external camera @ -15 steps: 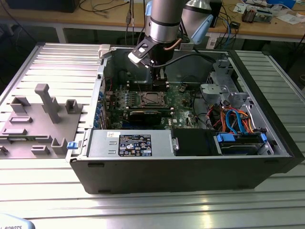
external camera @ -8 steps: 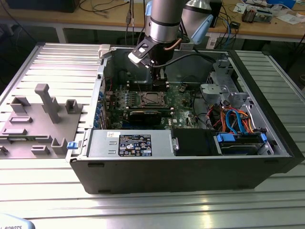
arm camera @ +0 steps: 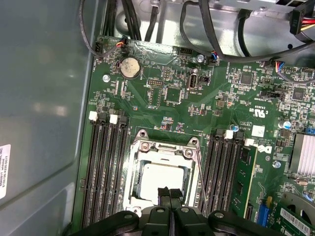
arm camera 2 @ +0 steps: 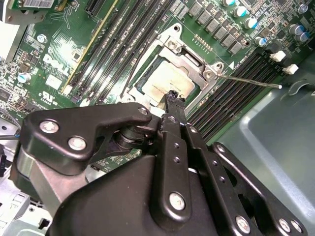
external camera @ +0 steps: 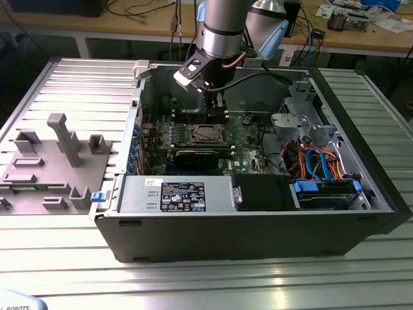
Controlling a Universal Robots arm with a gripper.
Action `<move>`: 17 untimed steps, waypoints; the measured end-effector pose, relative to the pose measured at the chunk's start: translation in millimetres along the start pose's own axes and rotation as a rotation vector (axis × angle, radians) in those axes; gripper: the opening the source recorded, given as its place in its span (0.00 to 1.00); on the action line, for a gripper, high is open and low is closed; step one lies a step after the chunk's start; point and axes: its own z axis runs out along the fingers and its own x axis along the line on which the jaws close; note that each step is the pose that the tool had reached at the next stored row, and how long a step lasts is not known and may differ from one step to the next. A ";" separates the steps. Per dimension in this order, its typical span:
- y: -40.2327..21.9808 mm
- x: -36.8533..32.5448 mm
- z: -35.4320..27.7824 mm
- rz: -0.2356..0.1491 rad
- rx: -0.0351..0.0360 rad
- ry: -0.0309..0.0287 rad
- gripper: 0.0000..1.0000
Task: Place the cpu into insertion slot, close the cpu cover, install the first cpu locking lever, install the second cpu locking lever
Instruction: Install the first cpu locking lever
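Both fingers of my black gripper [arm camera: 168, 192] are pressed together, holding nothing, tips over the pale silvery-tan square cpu [arm camera: 157, 178]. It sits in the dark-centred insertion slot [arm camera 2: 141, 82] beneath the silvery windowed cpu cover [arm camera: 165, 146]. A sideways slip could scrape the chip or bend the thin steel lever [arm camera 2: 248, 80]. Black memory slots [arm camera: 106, 167] flank it closely; free room lies above.

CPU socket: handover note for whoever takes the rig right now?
Pincer: shut, nothing seen in it, poised just above the pale silvery square cpu.
The cpu sits in the silver-rimmed square insertion slot on the green circuit board. The silvery metal frame cpu cover appears to lie down around it.
Done: placing, and it seems the cover.
Left: thin wire locking lever juts free over the black memory slots. I can't tell the other lever's state.
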 end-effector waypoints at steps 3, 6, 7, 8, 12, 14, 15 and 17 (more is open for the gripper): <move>0.0 0.0 0.0 -0.003 0.0000 -0.0001 0.11; 0.0 0.0 0.0 -0.006 -0.0001 -0.0003 0.11; 0.0 0.0 0.0 -0.007 -0.0001 -0.0003 0.11; 0.0 0.0 0.0 -0.008 -0.0001 -0.0003 0.11; 0.0 0.0 0.0 -0.011 -0.0002 -0.0005 0.11; 0.0 0.0 0.0 -0.013 -0.0002 -0.0006 0.11; 0.0 0.0 0.0 -0.014 -0.0002 -0.0006 0.11; 0.0 0.0 0.0 -0.015 -0.0002 -0.0007 0.11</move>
